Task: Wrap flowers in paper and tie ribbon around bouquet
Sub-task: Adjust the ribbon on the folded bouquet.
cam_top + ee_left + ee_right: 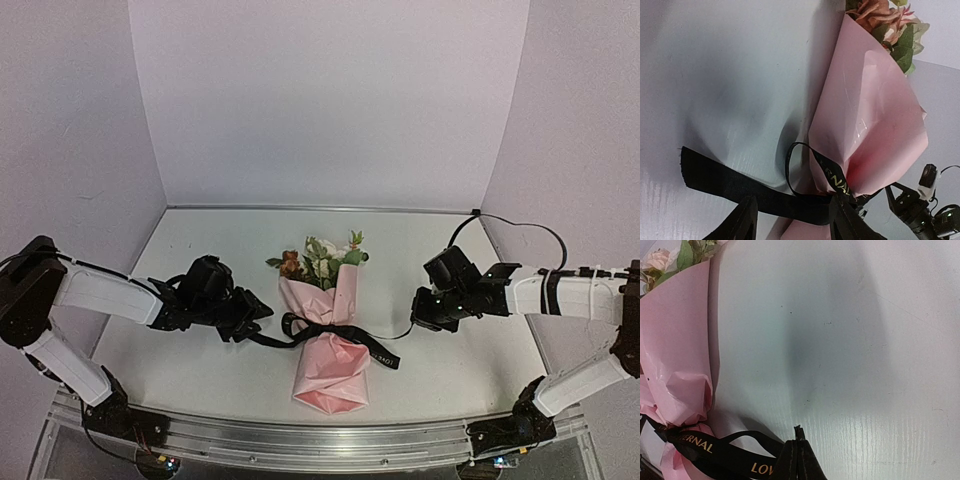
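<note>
**Tying stage, bouquet between the tools.** The bouquet lies on the surface between the two tools. The flowers fill the open mouth of the paper cone, and the ribbon crosses the cone's pinched waist. The right tool is clenched, and the lettered ribbon end runs into its tips, apparently pinched there; the cone lies well off to the side of its tips. The left tool is released: its fingers stand apart and straddle the other ribbon tail, which lies flat between them, with the waist just ahead of the tips. A slack loop shows at the waist, and whether a knot is complete cannot be told. Likely failures:
- A pull from the right tool with nothing holding the other tail would probably drag or roll the light bouquet toward that tool instead of tightening the tie.
- The left fingers could close over the flat ribbon without catching it.
- The left fingers could nip and crease the thin paper.
- The band could slide off the waist and let the cone open.
</note>
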Controlling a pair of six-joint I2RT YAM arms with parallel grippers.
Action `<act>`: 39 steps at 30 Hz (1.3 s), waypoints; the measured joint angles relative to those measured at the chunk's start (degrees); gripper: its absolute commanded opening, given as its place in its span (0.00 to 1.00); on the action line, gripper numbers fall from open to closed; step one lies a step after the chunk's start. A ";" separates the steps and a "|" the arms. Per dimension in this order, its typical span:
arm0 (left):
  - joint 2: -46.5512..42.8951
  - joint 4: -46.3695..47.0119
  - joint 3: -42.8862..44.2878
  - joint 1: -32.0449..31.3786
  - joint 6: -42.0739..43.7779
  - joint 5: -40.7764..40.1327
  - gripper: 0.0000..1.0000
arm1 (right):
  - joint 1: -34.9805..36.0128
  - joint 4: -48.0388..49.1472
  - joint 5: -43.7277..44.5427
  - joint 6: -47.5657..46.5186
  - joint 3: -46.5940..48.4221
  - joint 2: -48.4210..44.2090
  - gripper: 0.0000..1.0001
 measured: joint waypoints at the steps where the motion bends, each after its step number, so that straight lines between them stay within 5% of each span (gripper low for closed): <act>1: 0.62 1.07 -0.01 -0.09 -1.04 0.31 0.47 | 0.00 0.01 0.02 -0.10 0.00 0.00 0.00; 19: 12.72 8.92 2.86 -3.56 -7.95 3.01 0.40 | 0.00 0.16 0.07 -0.40 0.00 0.00 0.00; 26: 15.32 10.44 4.84 -3.90 -8.31 3.54 0.28 | 0.00 0.34 0.09 -0.42 0.00 0.00 0.00; 32: 16.70 11.40 5.33 -4.52 -8.59 4.25 0.03 | 0.00 0.50 0.26 -0.45 0.00 0.00 0.00; 35: 16.69 11.22 5.33 -4.66 -7.93 3.55 0.00 | 0.00 0.51 0.21 -1.04 0.00 0.00 0.00; 39: 16.12 7.99 6.13 -4.44 -3.09 1.60 0.00 | 0.00 0.46 -0.87 -3.59 0.00 0.00 0.21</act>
